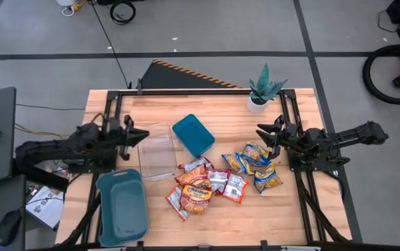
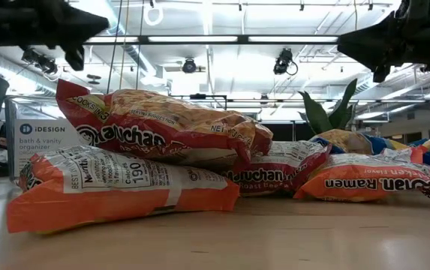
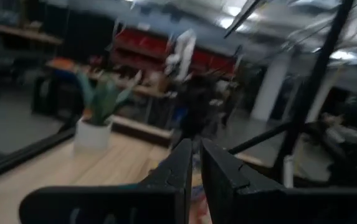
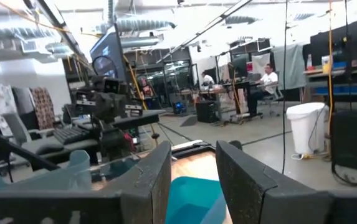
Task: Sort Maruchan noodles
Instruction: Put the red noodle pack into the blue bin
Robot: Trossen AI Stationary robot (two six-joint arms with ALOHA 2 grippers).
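Observation:
Several Maruchan noodle packets lie flat on the table in two loose heaps. The red-and-white and orange ones (image 1: 201,186) overlap near the table's middle and fill the low view (image 2: 162,139). The yellow-and-blue ones (image 1: 255,164) lie to their right. My left gripper (image 1: 144,136) hovers above the table's left side, shut and holding nothing, as its own view shows (image 3: 197,158). My right gripper (image 1: 261,132) hovers over the right side, just beyond the yellow-and-blue heap, open and holding nothing (image 4: 194,163). Both grippers point toward the table's middle.
A teal tray (image 1: 193,134) lies at the middle toward the far side, and a larger teal tray (image 1: 122,206) sits at the near left. A clear container (image 1: 156,150) stands between them. A potted plant (image 1: 262,92) stands at the far edge. People sit in the room beyond.

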